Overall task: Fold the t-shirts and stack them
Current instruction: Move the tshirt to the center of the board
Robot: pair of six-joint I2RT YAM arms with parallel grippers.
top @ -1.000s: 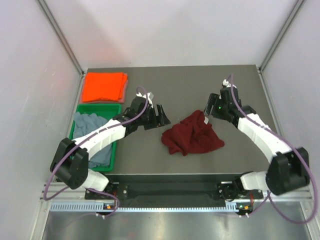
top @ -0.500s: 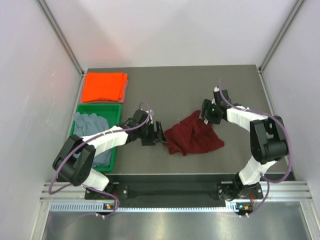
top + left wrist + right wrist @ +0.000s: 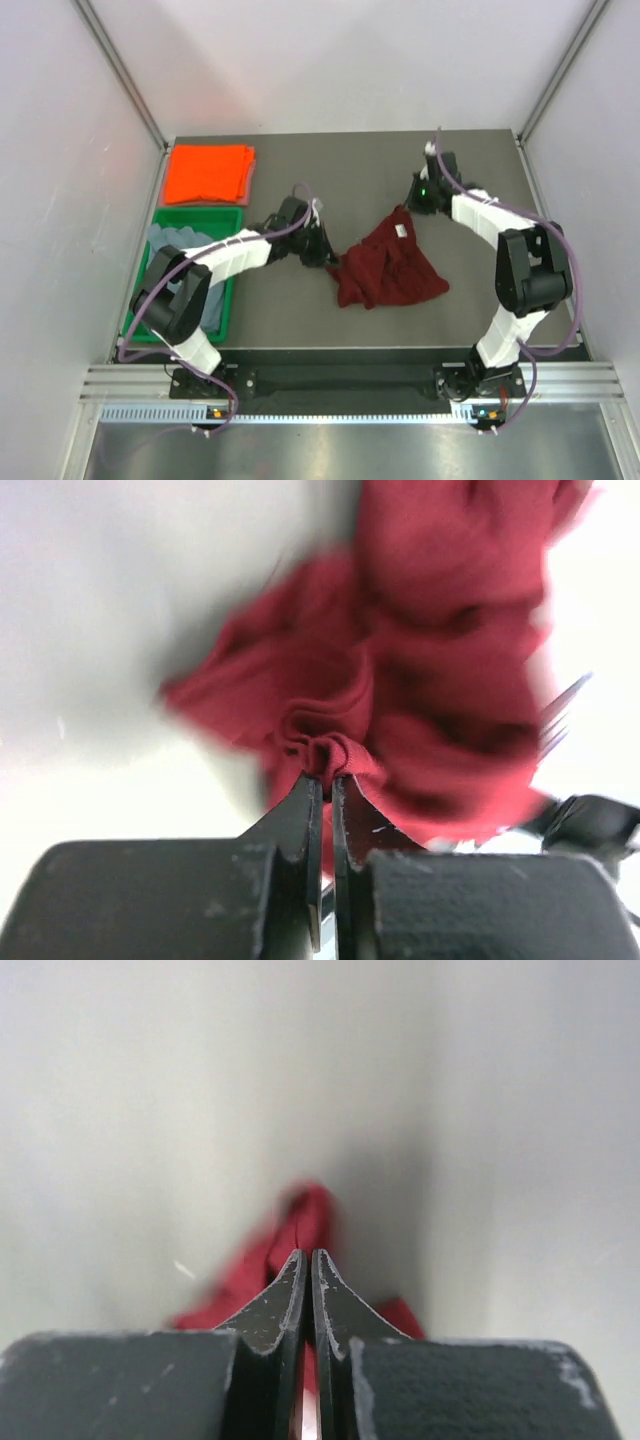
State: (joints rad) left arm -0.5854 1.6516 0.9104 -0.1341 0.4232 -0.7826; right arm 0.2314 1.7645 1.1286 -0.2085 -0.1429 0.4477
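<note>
- My left gripper [image 3: 327, 257] is pinched shut on the maroon shirt [image 3: 388, 270], at its left edge.
- In my left wrist view, a small bunched fold of that red cloth sits right between my two fingertips [image 3: 308, 792], which stand almost together. The rest of the shirt spreads out beyond them, crumpled and blurred.
- My right gripper [image 3: 411, 208] is closed on the same shirt at its far corner, which is drawn up into a point there.
- In my right wrist view my fingers [image 3: 290, 1285] are pressed nearly flat together. Red cloth shows just past the tips and on either side below them.
- The maroon shirt lies rumpled on the grey table [image 3: 360, 170], about the middle, stretched between my two grippers, with a small white label showing near the far corner.
- The orange shirt [image 3: 207, 172] lies folded flat at the far left corner of the table, well apart from both grippers.
- The grey-blue shirt [image 3: 178, 246] sits heaped in the green tray [image 3: 200, 210], just in front of the orange one; my left arm passes over the tray's near end.
</note>
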